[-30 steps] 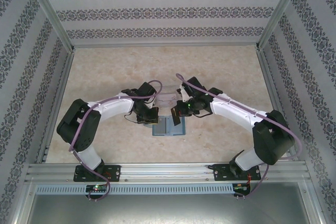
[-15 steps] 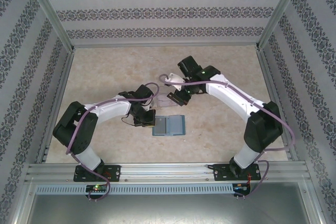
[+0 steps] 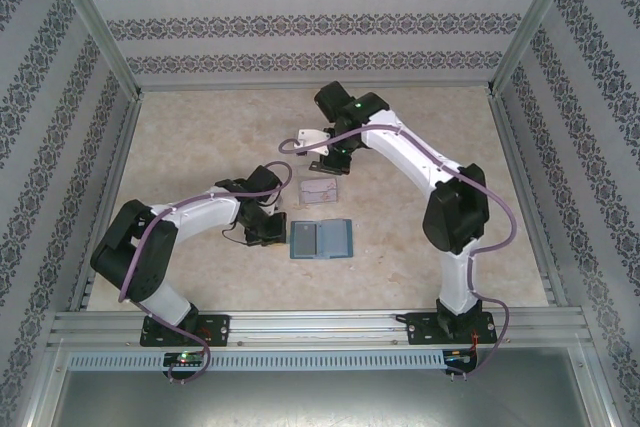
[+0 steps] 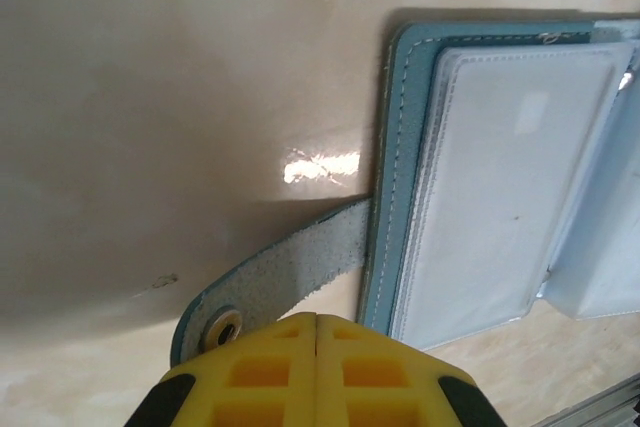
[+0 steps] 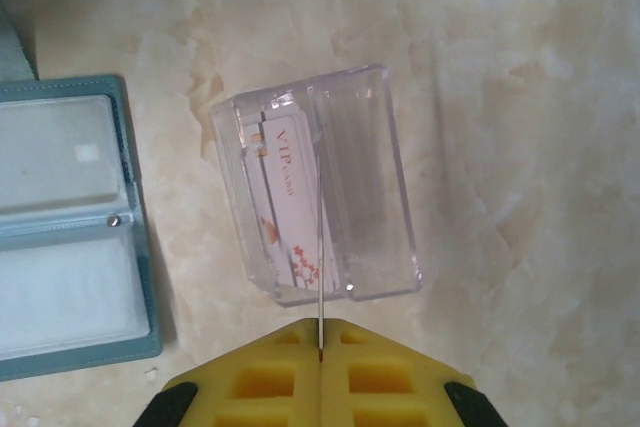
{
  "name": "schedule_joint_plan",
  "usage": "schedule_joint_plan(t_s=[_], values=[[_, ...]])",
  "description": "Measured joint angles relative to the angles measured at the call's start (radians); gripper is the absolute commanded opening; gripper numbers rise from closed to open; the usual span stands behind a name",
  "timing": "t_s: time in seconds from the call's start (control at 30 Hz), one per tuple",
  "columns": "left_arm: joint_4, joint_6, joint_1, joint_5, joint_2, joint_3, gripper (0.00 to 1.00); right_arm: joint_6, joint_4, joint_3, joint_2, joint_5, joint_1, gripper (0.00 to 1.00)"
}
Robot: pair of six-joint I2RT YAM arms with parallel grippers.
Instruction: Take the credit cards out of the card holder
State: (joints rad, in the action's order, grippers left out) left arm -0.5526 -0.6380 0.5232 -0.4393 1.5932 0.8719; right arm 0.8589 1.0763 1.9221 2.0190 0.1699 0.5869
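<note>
patterned walls (image 3: pixel 300 22), beige marbled table (image 3: pixel 200 127)

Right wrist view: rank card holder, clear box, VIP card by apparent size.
1-2, tied: card holder (cut off by the frame) and clear box look alike.
3: VIP card, inside the box.

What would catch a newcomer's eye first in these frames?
A teal-blue soft folding card holder lies spread open in the middle of the beige table. Beyond it a clear plastic box holds pale pinkish-white credit cards, and the right tool pinches one more thin card edge-on over that box.
</note>
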Motion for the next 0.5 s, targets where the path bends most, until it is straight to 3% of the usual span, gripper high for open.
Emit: schedule_joint_plan(t_s=[0.5], values=[[0.000,-0.011,-0.016,0.004,-0.012,-0.002,0.00,0.117,0.114,0.316,0.271,-0.006,0.000,0.00]])
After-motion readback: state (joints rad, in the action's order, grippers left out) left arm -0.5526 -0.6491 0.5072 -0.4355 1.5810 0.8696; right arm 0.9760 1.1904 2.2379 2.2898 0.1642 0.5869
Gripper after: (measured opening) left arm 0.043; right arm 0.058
